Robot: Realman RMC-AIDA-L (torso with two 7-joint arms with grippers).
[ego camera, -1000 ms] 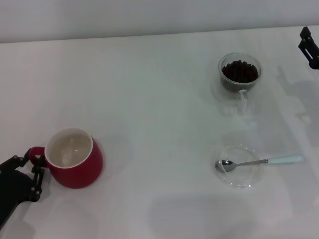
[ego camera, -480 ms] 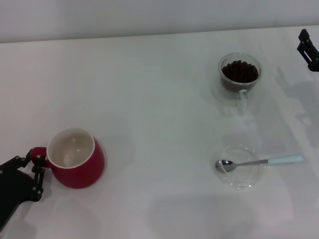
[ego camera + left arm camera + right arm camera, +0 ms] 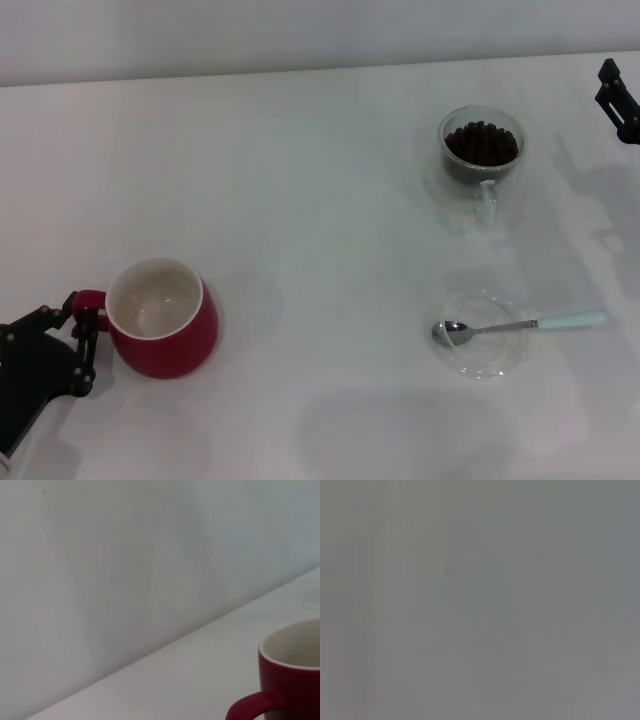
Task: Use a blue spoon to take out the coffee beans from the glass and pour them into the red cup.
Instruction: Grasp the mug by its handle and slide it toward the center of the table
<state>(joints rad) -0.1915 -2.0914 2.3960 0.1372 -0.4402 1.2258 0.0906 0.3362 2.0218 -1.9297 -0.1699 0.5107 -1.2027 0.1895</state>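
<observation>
**Red cup slides inward on its handle; spoon and beans still untouched**

The red cup (image 3: 160,331) stands upright on the white table (image 3: 300,200) at the robot's near left, its white inside bare. Against the frames of a second ago it has shifted a little toward the middle of the table, and the left gripper (image 3: 84,335) has travelled with it. That gripper is clenched around the cup's small loop handle, one finger above and one below it; the left wrist view shows the handle and the cup's rim (image 3: 287,680) close up, with the plain wall behind.

My reading is that the cup is being brought closer to the source, which would shorten the carry for each spoonful. No scooping has begun.

Well apart, at the far right, the glass (image 3: 481,155) holds a full heap of coffee beans (image 3: 482,142). Nearer the robot on that side, the blue spoon (image 3: 520,325) lies with its metal bowl resting in a flat clear saucer (image 3: 478,336) and its pale handle reaching out over the table.

The right gripper (image 3: 620,98) hangs at the far right edge, near the glass but not touching it; whether its fingers are spread or closed, I cannot tell, and its wrist view shows only grey.

No brand, label or writing is readable anywhere.
</observation>
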